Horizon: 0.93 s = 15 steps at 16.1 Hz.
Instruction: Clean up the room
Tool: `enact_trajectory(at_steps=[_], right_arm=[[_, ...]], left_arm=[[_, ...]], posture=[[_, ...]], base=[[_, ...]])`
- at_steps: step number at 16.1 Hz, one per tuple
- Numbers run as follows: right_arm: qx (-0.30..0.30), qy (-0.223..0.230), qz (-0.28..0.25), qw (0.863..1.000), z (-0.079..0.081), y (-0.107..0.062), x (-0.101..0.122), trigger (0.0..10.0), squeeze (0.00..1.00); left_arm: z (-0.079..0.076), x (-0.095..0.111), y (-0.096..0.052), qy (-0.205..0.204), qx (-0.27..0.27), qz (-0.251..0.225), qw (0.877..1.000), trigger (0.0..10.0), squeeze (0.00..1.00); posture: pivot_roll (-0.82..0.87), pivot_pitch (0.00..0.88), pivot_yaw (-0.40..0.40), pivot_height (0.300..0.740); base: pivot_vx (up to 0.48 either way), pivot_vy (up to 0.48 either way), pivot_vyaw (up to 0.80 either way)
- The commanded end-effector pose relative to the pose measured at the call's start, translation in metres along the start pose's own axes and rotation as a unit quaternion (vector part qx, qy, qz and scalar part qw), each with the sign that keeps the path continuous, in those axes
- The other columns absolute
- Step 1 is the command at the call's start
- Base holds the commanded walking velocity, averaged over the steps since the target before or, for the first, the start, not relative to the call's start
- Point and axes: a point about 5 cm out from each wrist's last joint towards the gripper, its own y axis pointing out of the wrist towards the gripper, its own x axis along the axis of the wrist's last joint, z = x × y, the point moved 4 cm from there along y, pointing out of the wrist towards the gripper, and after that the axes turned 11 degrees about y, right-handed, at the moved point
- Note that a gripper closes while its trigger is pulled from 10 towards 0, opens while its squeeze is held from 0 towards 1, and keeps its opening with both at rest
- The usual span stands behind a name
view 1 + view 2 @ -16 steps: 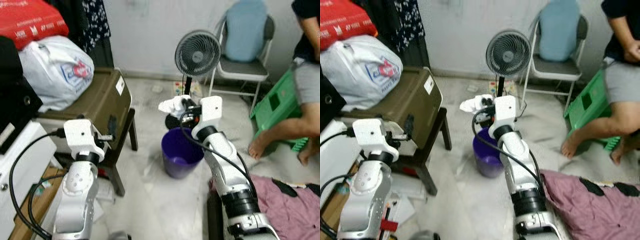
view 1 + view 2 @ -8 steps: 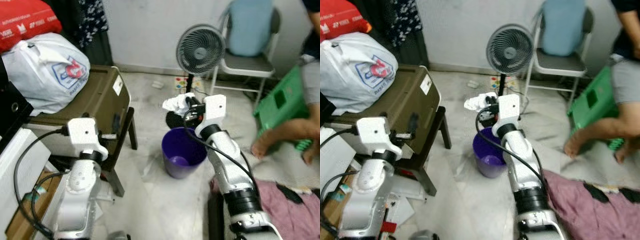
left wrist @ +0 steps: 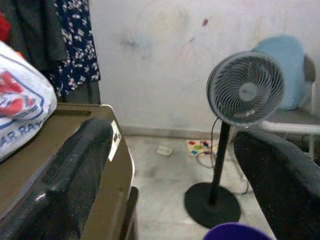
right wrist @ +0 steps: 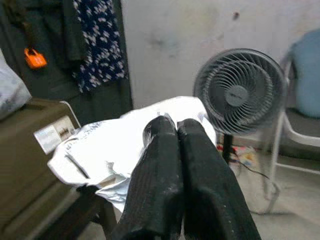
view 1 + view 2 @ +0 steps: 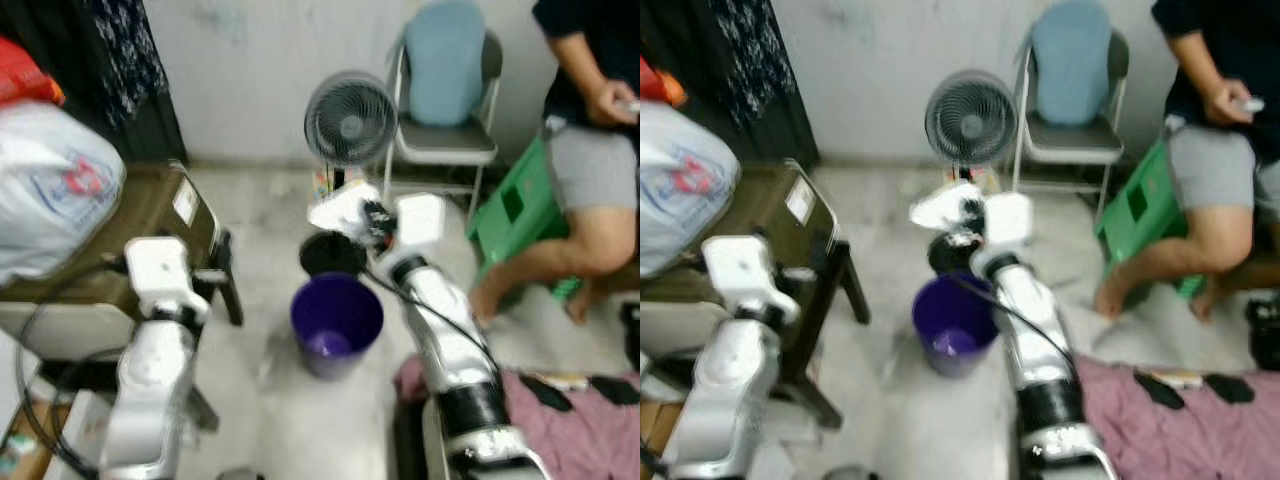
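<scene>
A purple bin (image 5: 336,322) stands on the pale floor in front of me. My right gripper (image 5: 368,218) is held out above the bin's far rim, shut on a crumpled white wrapper (image 5: 340,210). In the right wrist view the two black fingers (image 4: 165,165) press together with the white wrapper (image 4: 100,147) caught between them. My left gripper (image 5: 222,262) is raised beside the brown case, its fingers (image 3: 70,175) spread wide with nothing between them.
A standing fan (image 5: 350,120) and a folding chair (image 5: 440,100) are behind the bin by the wall. A person (image 5: 590,150) sits at the right beside a green stool (image 5: 515,215). A brown case (image 5: 100,230) carrying a white bag (image 5: 50,190) is at my left. A purple cloth (image 5: 570,420) lies at right.
The camera has swung and the picture is blurred, so the scene sits lower and further left. The right gripper still holds the white wrapper above the bin; the left gripper stays open.
</scene>
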Motion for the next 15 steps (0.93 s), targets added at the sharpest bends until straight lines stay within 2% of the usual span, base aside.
enact_trajectory(at_steps=[1,3,7,8,10,15], right_arm=[[-0.015,-0.007,-0.008,1.0,-0.012,-0.002,0.006,10.0,0.0],[-0.012,-0.013,-0.008,1.0,-0.01,-0.002,0.006,10.0,0.0],[-0.012,-0.018,-0.006,1.0,-0.009,-0.002,0.005,10.0,0.0],[-0.013,-0.018,-0.006,1.0,-0.01,-0.002,0.006,10.0,0.0],[-0.013,-0.017,-0.006,1.0,-0.01,-0.001,0.006,10.0,0.0],[-0.018,-0.009,-0.007,1.0,-0.012,-0.001,0.006,10.0,0.0]], left_arm=[[-0.005,0.005,0.001,-0.003,-0.002,-0.007,1.0,10.0,0.0],[-0.003,0.004,0.002,-0.001,0.005,-0.005,1.0,10.0,0.0],[-0.003,0.007,0.002,-0.004,-0.001,-0.012,1.0,10.0,0.0],[-0.006,0.011,0.003,0.011,-0.01,-0.018,1.0,10.0,0.0],[-0.009,0.013,0.002,0.013,-0.021,-0.023,0.999,10.0,0.0],[0.003,0.005,-0.004,0.014,0.001,-0.008,1.0,10.0,0.0]], posture=[[-0.06,0.0,-0.002,0.74],[-0.06,0.0,-0.002,0.74],[-0.06,0.0,-0.002,0.74],[-0.06,0.0,-0.004,0.74],[-0.05,0.0,-0.005,0.74],[-0.05,0.0,-0.011,0.74]], base=[[0.0,0.0,0.0],[0.0,0.0,0.0],[0.0,0.0,0.8],[0.0,0.0,0.8],[0.0,0.0,0.8],[0.0,0.0,0.0]])
